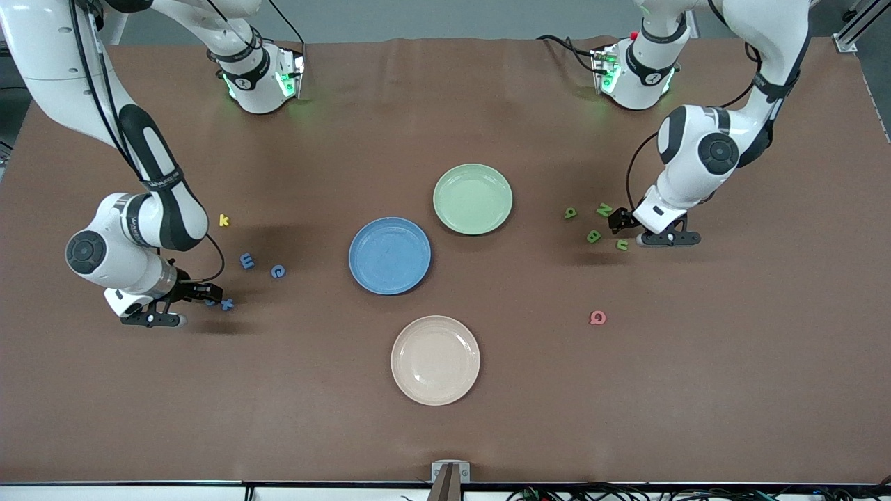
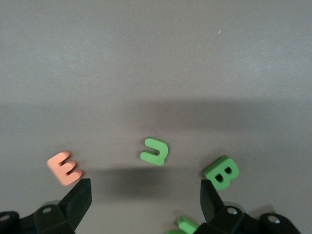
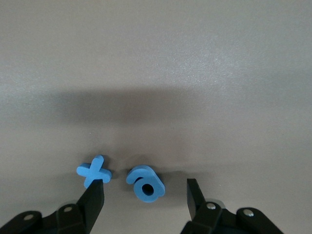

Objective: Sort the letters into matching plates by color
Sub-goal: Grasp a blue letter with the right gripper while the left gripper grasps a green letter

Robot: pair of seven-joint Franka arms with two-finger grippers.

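Observation:
The blue plate (image 1: 390, 255) and the pale green plate (image 1: 472, 199) sit mid-table, both bare. My right gripper (image 1: 206, 292) (image 3: 145, 197) is open and low, with a round blue letter (image 3: 145, 183) between its fingers and a blue X (image 3: 94, 171) (image 1: 227, 304) beside one fingertip. Blue E (image 1: 246, 261) and Q (image 1: 278, 271) lie nearby. My left gripper (image 1: 618, 221) (image 2: 145, 202) is open and low among the green letters: a curved one (image 2: 155, 151) (image 1: 621, 244), a B (image 2: 222, 172) (image 1: 593, 236), an N (image 1: 603, 209) and one more (image 1: 570, 213).
A cream-white plate (image 1: 436, 360) lies nearer the front camera than the blue plate. A yellow k (image 1: 223, 220) lies near the blue letters. A pink Q (image 1: 597, 318) lies nearer the camera than the green letters. An orange E (image 2: 65, 167) lies beside my left gripper's finger.

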